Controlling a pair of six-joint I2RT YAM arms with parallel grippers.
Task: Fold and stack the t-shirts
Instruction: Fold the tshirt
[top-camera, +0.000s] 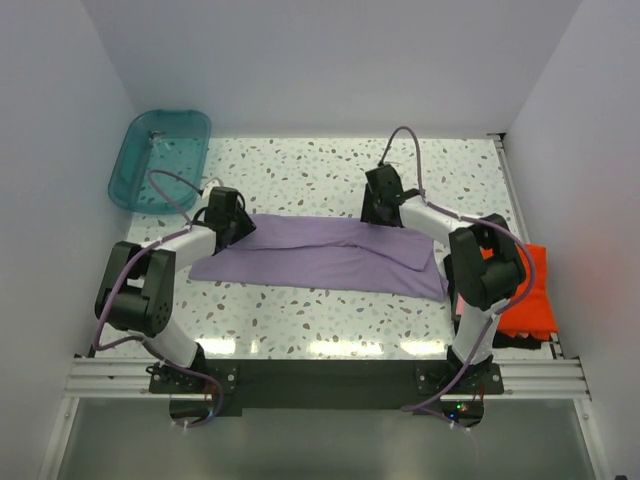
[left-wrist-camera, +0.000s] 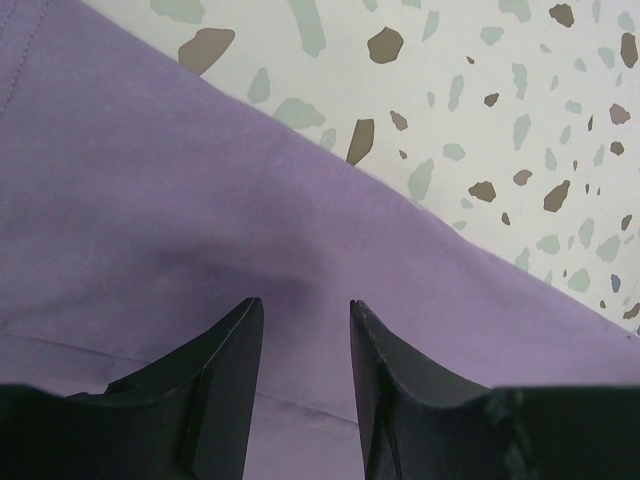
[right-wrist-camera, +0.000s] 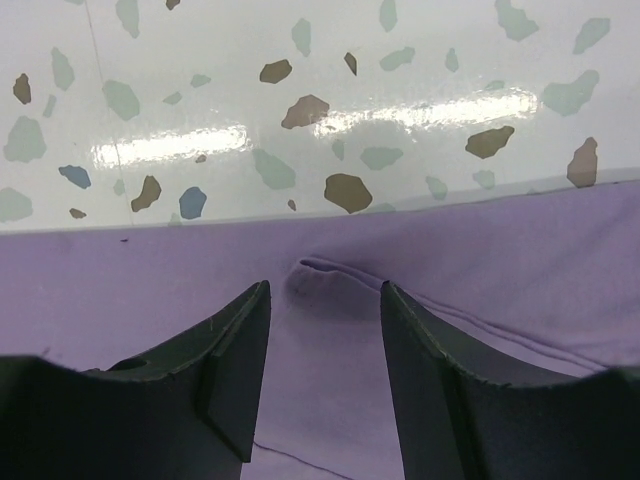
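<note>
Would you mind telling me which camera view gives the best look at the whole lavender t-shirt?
The top external view: the lavender t-shirt shows almost whole there, a wide flat band. Each wrist view shows only a close patch of cloth near its far edge, seen between the jaws.

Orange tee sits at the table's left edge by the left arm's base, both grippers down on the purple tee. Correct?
Not quite. The orange tee lies at the table's right edge, by the right arm's base, as the top external view shows. The rest holds: the left gripper and right gripper are both down on the purple tee.
</note>
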